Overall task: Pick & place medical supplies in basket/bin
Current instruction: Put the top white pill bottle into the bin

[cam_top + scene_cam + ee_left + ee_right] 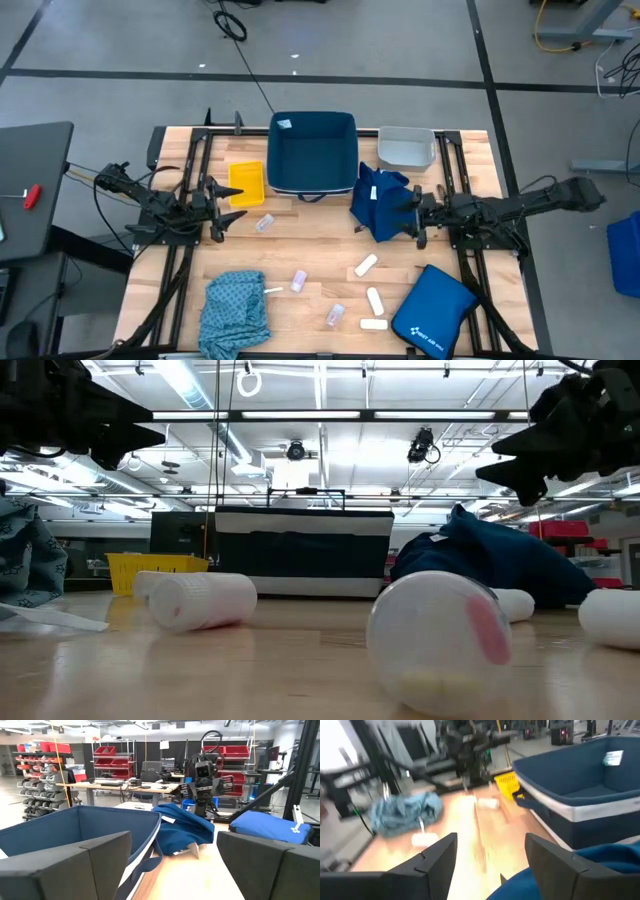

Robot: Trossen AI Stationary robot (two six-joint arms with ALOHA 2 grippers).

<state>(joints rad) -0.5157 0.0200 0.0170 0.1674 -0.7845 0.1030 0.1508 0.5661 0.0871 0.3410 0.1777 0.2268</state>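
Note:
The dark blue cloth (378,205) lies heaped on the table beside the navy tub's (312,150) right near corner. My right gripper (417,215) hangs open just right of the heap and above it (490,842), with nothing between its fingers. My left gripper (222,222) stands open and empty near the small yellow tub (247,183), pointing level across the table (172,840). The teal patterned cloth (234,305) lies crumpled at the near left. Clear vials (264,223) (299,281) (335,315) and white packets (366,265) (375,300) lie scattered on the wood.
The pale grey tub (406,148) stands at the far right of the navy tub. A flat royal-blue pouch (433,310) lies at the near right. A third white packet (373,324) rests by the near edge. Bare wood shows in the table's middle.

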